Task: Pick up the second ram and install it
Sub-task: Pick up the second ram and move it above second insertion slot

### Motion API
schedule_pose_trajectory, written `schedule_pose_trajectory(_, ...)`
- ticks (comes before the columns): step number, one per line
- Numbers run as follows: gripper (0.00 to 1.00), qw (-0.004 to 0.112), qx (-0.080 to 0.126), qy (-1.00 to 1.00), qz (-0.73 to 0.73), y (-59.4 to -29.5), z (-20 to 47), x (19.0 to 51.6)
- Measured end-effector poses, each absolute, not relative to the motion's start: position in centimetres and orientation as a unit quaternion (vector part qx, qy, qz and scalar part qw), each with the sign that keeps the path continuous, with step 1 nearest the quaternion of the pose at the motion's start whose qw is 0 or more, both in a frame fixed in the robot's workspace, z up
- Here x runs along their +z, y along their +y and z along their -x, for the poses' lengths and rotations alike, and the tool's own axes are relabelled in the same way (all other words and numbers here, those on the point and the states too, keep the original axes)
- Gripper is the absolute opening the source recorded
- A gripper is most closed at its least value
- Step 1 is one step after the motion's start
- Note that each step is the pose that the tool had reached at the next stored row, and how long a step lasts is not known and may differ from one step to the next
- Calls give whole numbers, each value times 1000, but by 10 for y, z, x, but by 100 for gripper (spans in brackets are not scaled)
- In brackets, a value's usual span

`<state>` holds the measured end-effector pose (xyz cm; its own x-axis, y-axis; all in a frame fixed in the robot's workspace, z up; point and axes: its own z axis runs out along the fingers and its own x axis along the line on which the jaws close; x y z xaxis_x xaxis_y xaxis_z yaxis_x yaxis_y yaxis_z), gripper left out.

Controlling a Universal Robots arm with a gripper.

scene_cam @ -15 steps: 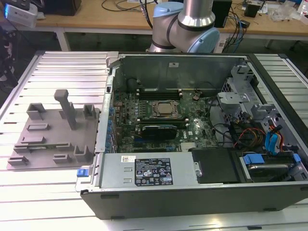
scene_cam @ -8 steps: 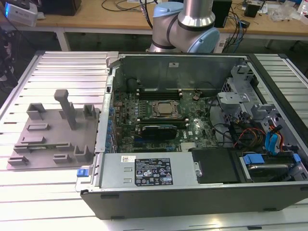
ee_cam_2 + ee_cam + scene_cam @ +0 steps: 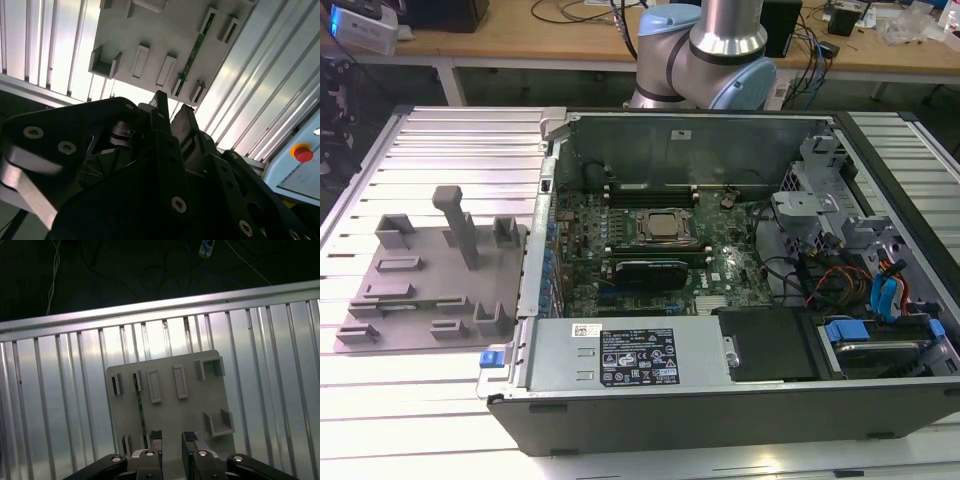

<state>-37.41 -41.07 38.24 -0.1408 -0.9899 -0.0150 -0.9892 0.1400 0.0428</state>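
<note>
The second ram (image 3: 140,412) is a thin green stick standing on edge in holders on the grey fixture plate (image 3: 170,410); it also shows in the second wrist view (image 3: 195,49). My gripper (image 3: 172,439) hangs well above the plate, open, with nothing between its two black fingers (image 3: 156,436). The ram lies a little to one side of the gap between the fingers. The second wrist view has the same gripper (image 3: 172,112) above the fixture plate (image 3: 165,30). In the exterior view the fixture plate (image 3: 420,300) lies on the ribbed table at the exterior view's left.
The open computer case (image 3: 720,380) fills the middle of the exterior view, with the CPU socket (image 3: 660,228), memory slots (image 3: 650,188) and a black-shrouded card (image 3: 645,270) on its board. The arm's base (image 3: 705,50) stands behind it. A red stop button (image 3: 303,152) sits beside the table.
</note>
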Motion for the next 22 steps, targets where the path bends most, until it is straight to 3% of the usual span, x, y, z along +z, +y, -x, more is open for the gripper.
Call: schedule_pose_trajectory(22,28,9,-21,-751,-660,-411,373,354)
